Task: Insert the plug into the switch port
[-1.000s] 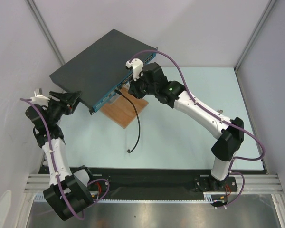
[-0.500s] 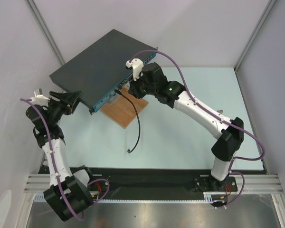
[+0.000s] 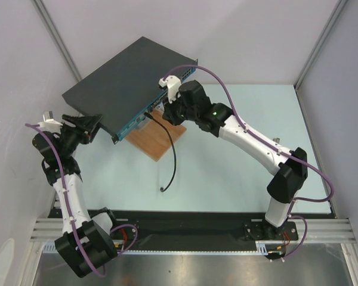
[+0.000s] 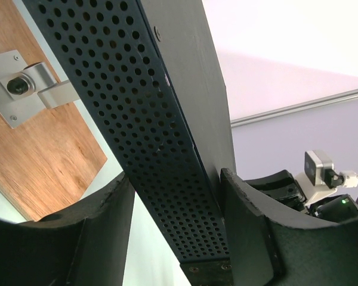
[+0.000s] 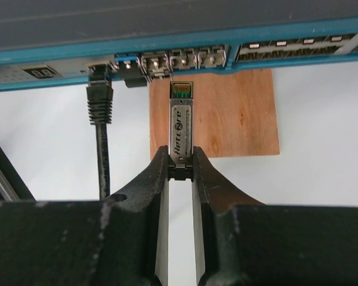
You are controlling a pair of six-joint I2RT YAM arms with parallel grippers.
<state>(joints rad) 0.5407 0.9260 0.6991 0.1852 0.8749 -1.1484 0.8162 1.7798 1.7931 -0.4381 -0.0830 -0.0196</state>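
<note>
The switch (image 3: pixel 125 77) is a flat dark grey box with a teal-blue front face (image 3: pixel 137 122), lying slantwise at the back left. My left gripper (image 3: pixel 95 124) clamps its near left corner. In the left wrist view the perforated side (image 4: pixel 149 119) runs between the fingers (image 4: pixel 250 226). My right gripper (image 3: pixel 161 110) is shut on the plug (image 5: pixel 181 128), a small silver module held by its rear end. The plug's tip sits just short of the row of sockets (image 5: pixel 185 59), in line with one of them. The right gripper (image 5: pixel 180 161) points straight at the front face (image 5: pixel 167 44).
A brown wooden board (image 3: pixel 158 140) lies under the switch's front edge; it carries a metal bracket (image 4: pixel 30 86). A black cable (image 3: pixel 173 155) is plugged into a socket left of the plug (image 5: pixel 99 89) and trails toward me over the pale table. Frame posts and walls enclose the cell.
My right gripper has shifted slightly at the switch's front face with the plug in it. The left arm and the switch have not moved.
</note>
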